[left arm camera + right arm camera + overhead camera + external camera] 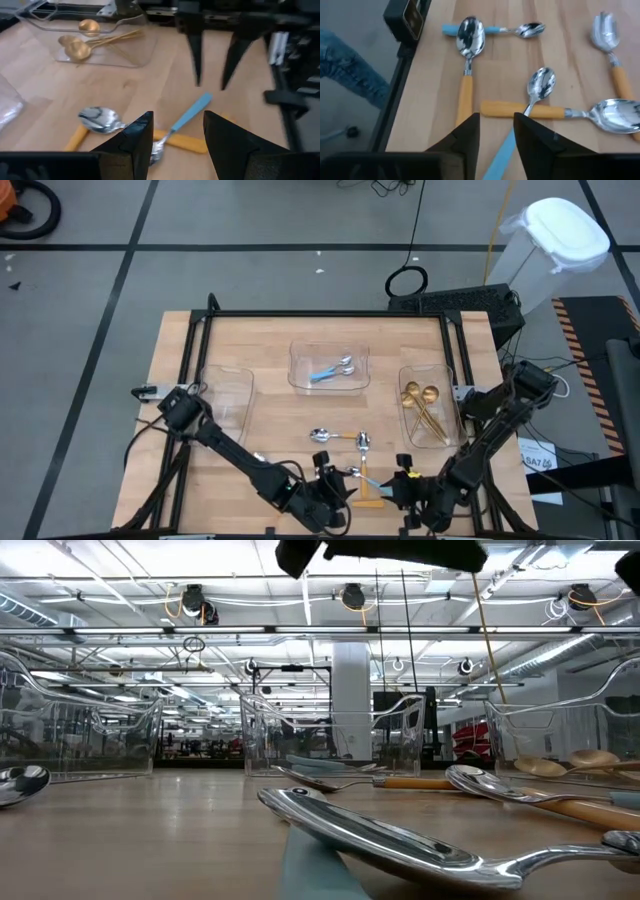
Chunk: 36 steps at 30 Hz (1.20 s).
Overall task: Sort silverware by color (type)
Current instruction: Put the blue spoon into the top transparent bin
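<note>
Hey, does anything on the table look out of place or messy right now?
Yes. Near the front edge, a blue-handled spoon lies crossed over an orange-handled spoon, between the left gripper and the right gripper. The middle tray holds blue-handled spoons and the right tray gold ones, but the left tray looks empty.

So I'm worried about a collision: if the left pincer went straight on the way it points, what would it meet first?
Probably the right pincer, which hangs ahead of its open fingers. The blue-handled spoon lies lower, across an orange-handled spoon, though depth is hard to judge.
</note>
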Available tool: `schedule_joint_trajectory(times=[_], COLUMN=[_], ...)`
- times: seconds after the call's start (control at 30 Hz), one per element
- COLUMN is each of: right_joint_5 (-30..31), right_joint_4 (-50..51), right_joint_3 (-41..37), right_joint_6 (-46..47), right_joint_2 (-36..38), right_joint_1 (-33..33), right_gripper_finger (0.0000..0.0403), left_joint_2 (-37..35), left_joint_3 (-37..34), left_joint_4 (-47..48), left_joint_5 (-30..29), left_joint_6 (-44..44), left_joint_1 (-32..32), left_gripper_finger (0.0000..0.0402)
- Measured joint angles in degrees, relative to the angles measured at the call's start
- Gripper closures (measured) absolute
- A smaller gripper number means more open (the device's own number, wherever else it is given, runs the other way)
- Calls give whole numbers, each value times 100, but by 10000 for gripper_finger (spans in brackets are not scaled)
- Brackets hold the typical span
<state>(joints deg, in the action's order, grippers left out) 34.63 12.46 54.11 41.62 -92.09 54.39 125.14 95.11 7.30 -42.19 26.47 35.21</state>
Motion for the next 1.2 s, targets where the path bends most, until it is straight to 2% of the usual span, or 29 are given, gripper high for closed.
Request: schedule_joint_trajectory(times=[0.3,0.6,0.97,1.2], right_joint_5=[232,597,561,68], right_joint_4=[11,17,104,38], right_joint_3=[0,0,0,0], right_joint_6=[165,115,219,264], right_joint_2=[0,-241,-596,-990], right_joint_1=[354,386,100,-309], right_gripper_finger=[273,273,272,272], left_joint_2=[109,103,103,103], left_joint_3=[1,2,2,2], left_joint_4=[-411,-534,-391,-310], left_joint_5=[-210,-396,-396,-396], left_joint_6=[274,90,0,-73], left_joint_1=[223,251,215,143], left_gripper_finger=[229,229,229,229])
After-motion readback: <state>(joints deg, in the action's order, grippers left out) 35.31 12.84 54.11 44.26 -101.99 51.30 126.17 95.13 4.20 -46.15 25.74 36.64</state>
